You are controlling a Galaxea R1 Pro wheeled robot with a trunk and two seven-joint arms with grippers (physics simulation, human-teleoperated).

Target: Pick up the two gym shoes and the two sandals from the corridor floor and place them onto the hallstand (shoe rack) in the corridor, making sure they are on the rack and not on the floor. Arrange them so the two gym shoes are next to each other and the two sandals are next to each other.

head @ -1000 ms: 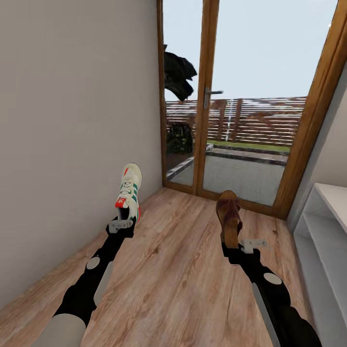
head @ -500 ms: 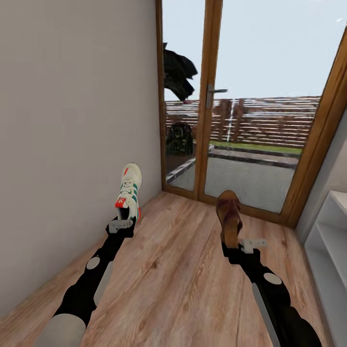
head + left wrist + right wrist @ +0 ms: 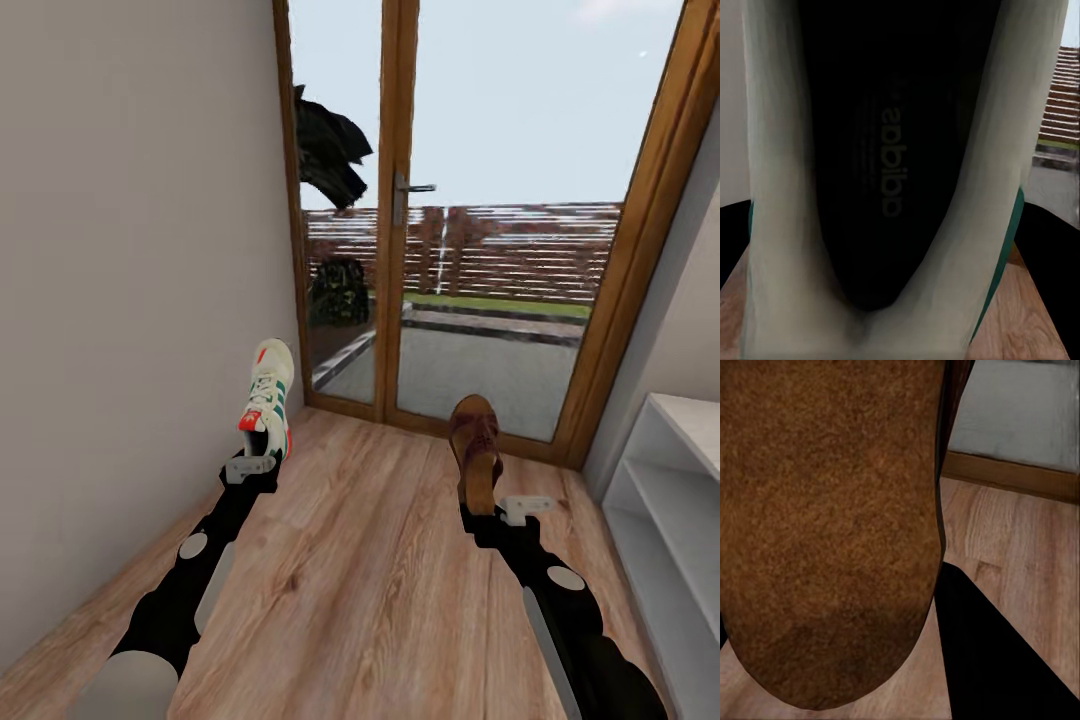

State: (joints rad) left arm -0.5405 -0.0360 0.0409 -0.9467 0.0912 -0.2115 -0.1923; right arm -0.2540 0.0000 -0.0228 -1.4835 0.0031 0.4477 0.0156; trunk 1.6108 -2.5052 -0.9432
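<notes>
While both arms carry their loads clear of the floor, one gym shoe (image 3: 268,398) stands toe-up at left centre of the head view, heel pinched in the left tool (image 3: 250,466); its dark insole fills the left wrist view. One sandal (image 3: 475,450), right of centre, is likewise pinched at the heel by the right tool (image 3: 497,512), probably for carrying to the hallstand (image 3: 668,500) at the lower right edge. Corridor floor (image 3: 370,590): light-brown planks. Room: plain wall (image 3: 130,250) left, wood-framed glazed door (image 3: 470,210) ahead, fence beyond.
</notes>
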